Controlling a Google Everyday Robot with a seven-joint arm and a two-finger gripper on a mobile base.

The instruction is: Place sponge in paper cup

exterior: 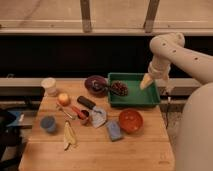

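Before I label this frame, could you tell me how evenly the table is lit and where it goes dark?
Camera view: the wooden table is warmly, evenly lit, while the wall strip behind it is nearly black; the sponge and paper cup both show clearly; the end effector hangs bright above the green tray, right side.

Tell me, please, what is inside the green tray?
A dark red clump, perhaps grapes, lies in the left part of the green tray. The gripper hangs over its right side and covers some of the floor there.
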